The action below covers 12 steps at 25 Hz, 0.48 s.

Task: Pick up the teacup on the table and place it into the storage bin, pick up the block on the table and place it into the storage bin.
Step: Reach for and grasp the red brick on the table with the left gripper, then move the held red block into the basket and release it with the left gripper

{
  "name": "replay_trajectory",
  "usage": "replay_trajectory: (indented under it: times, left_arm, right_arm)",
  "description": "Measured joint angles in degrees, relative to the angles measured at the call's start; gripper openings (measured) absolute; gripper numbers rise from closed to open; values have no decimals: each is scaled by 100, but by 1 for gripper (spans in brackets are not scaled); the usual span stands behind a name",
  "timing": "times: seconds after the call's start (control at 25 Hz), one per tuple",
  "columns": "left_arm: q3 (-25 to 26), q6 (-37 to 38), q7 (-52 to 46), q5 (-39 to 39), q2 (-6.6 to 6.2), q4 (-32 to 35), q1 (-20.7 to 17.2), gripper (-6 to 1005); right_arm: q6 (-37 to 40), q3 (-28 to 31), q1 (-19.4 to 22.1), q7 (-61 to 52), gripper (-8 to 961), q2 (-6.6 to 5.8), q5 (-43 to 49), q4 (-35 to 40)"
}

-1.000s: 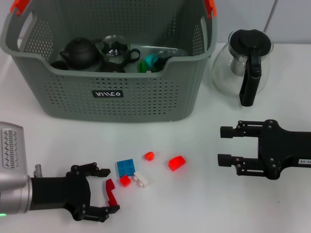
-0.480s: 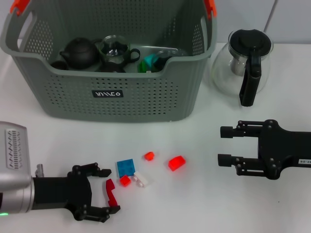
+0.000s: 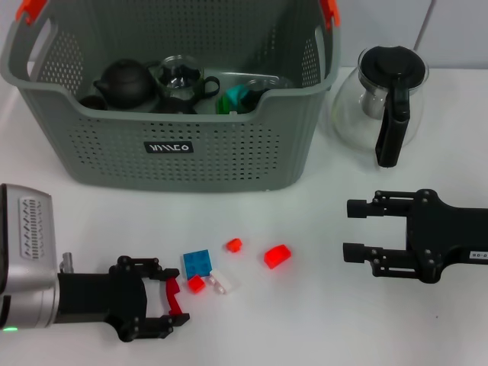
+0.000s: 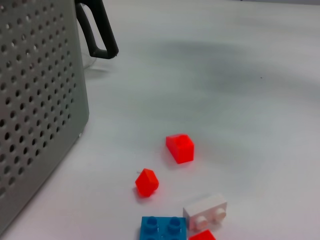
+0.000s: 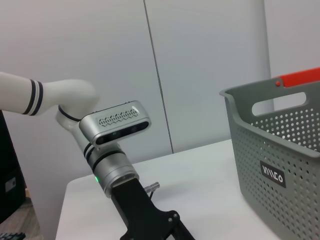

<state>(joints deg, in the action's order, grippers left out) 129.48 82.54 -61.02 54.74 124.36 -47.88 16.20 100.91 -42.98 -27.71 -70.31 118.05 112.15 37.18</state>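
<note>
Down at the near left of the table, the left gripper [image 3: 169, 299] has its fingers closing around the dark red block [image 3: 173, 296], not visibly clamped. Block step under way: grip, lift, carry to the storage bin [image 3: 175, 145]. Right gripper [image 3: 358, 229] waits open.

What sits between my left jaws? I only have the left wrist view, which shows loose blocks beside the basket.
Observer: In the head view the left gripper has its jaws open around a dark red curved piece, not yet pinched.
Operator: And the right arm?
Observer: The right gripper is open and empty, nearer the robot than the glass teapot.
Operator: Any teacup on the table?
Observer: None visible; the storage bin holds a black teapot and a glass cup.
</note>
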Motion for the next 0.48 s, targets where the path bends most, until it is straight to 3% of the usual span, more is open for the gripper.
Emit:
replay_trajectory:
  times: [0.28,0.4,0.48]
  left_arm:
    - [58,96,-190,42,-8,-194,22,670]
    - [391,842,-277,297,-19,-482,21,664]
    - [905,1763,-328,676,-46,-697,109,659]
  right_arm:
    - [7,0,3,0,687,-10,-8,0]
    - [8,0,-1,-12,686,-14,-15,0]
    - [7,0,-16,-23,686,-18,-16,0]
